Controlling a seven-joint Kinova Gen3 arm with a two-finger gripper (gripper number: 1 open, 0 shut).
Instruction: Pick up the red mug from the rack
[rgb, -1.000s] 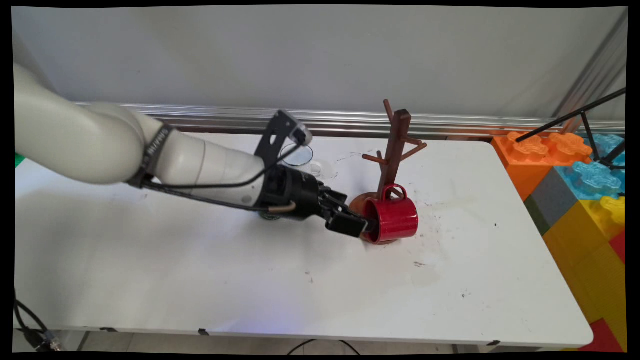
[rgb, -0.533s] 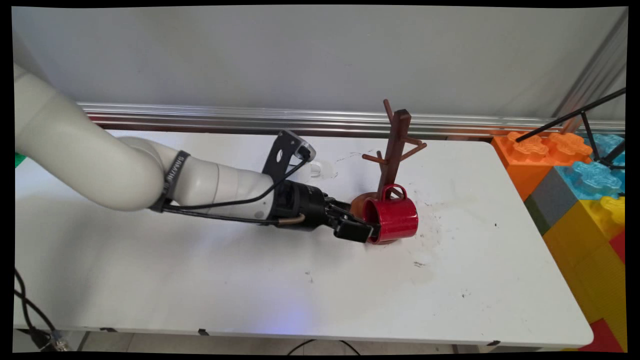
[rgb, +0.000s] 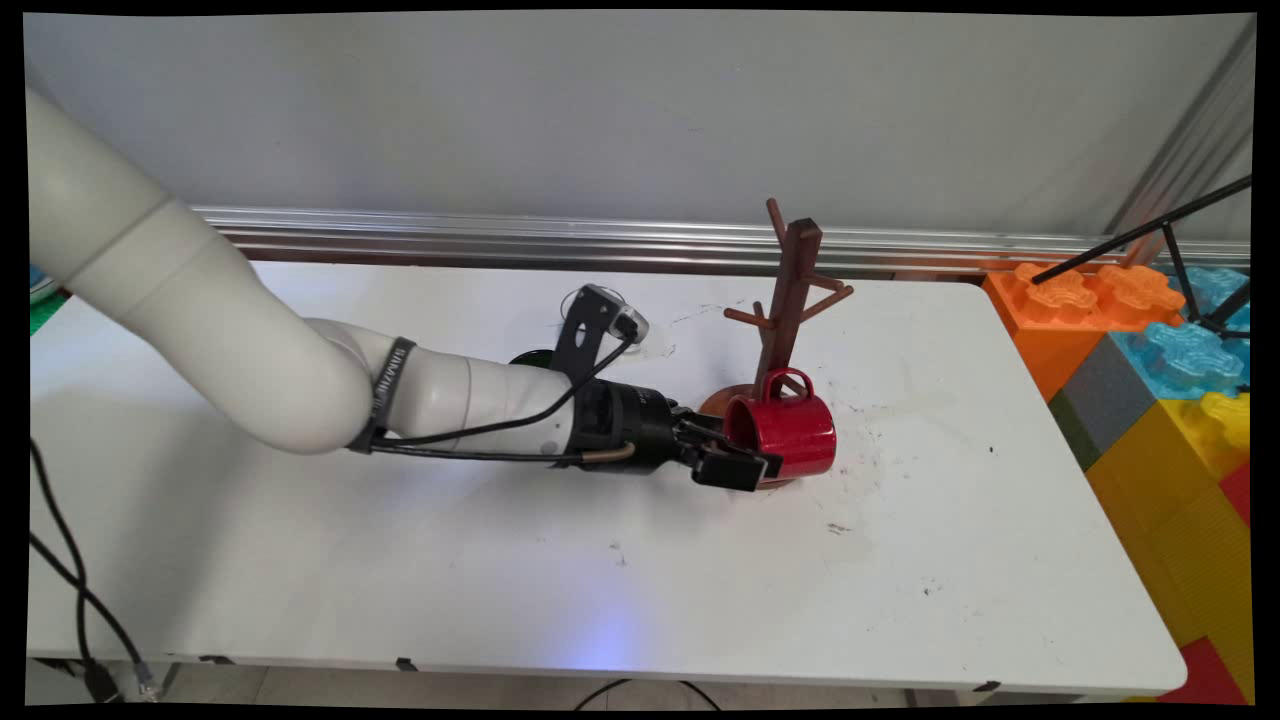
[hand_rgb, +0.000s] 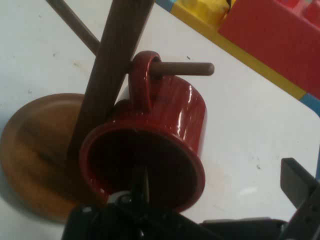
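A red mug (rgb: 790, 433) hangs by its handle on a low peg of the brown wooden mug tree (rgb: 790, 290), its mouth turned toward my hand. In the hand view the peg (hand_rgb: 182, 68) passes through the mug's handle (hand_rgb: 141, 80), and the mug (hand_rgb: 165, 135) leans on the tree's post (hand_rgb: 107, 80) above the round base (hand_rgb: 35, 150). My gripper (rgb: 745, 462) is at the mug's rim and open (hand_rgb: 220, 175). One finger reaches into the mug's mouth. The other finger (hand_rgb: 297, 185) stands clear of the mug's outer wall.
A white mug and a dark round thing (rgb: 530, 357) lie behind my forearm, partly hidden. Big coloured toy blocks (rgb: 1150, 380) stand off the table's right end, with a black stand (rgb: 1180, 260) above them. A metal rail runs along the back edge.
My hand has sunk lower and slid right along the mug's rim while the elbow swung in. The mug hangs as before on its peg.
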